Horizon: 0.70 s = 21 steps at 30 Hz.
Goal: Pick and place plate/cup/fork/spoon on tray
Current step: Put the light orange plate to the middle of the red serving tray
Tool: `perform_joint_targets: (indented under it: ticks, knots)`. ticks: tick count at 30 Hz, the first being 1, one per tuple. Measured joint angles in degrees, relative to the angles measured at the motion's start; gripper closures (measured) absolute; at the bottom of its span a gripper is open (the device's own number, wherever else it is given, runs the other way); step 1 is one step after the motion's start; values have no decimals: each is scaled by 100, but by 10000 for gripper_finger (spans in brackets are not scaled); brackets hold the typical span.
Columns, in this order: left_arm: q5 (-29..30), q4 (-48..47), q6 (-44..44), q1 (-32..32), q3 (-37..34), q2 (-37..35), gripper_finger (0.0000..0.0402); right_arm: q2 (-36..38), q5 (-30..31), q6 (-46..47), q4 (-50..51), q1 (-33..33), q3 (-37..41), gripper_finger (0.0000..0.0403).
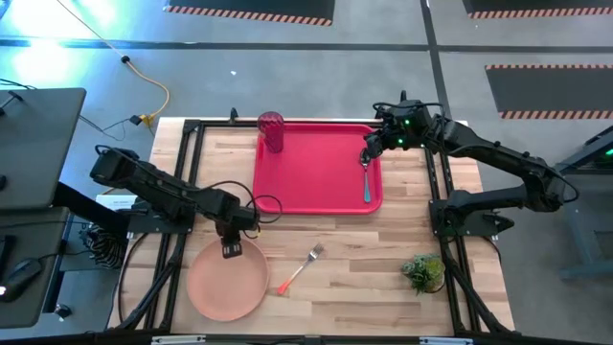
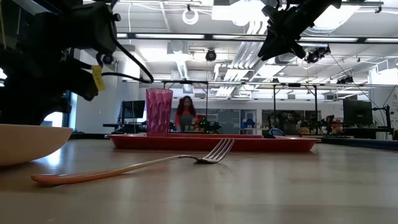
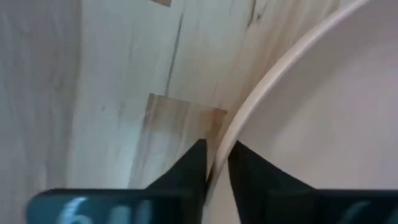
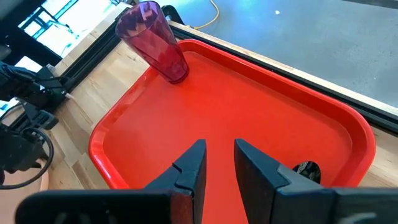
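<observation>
A: Where does everything sit relative to the tray?

B: The cup stands upright in one far corner of it, on the left arm's side. The spoon lies inside along the edge on the right arm's side, its blue handle running roughly parallel to that edge. The plate and fork are both off it, on the bare wood on the near side, the plate nearer the left arm, the fork just beside the plate.

A: And the grippers?

B: The left gripper is at the plate's rim, on the side facing the tray. Its wrist view shows the two fingers straddling the rim, one on the wood side and one over the plate's inside, with only a narrow gap. I'd call that pinching the rim, or very close to it. The right gripper hangs above the tray near the spoon, fingers slightly parted and holding nothing.

A: So which relation matters for the next move?

B: The plate lies on the near side of the tray and the left arm is plainly the closer one. My judgement: it must lift the plate by that rim and carry it away from itself onto the open red floor, clear of cup and spoon. The fork, lying slantwise with tines towards the tray, comes afterwards.
</observation>
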State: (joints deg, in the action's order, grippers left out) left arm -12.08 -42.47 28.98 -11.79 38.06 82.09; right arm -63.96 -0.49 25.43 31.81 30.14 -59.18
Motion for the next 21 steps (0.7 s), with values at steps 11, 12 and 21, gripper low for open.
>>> perform_joint_targets:
  ticks: [11, 12, 21]
  knots:
    - [-326, 66, 791, -1, 38, -18, 397, 0, -105, -42, 0, 1, 0, 329]
    - [-325, 70, 851, -1, 51, -61, 397, 0, -147, -42, 0, -1, 0, 329]
    - [114, -20, 1751, 183, 322, -661, 399, 0, -173, -42, 2, -1, 0, 329]
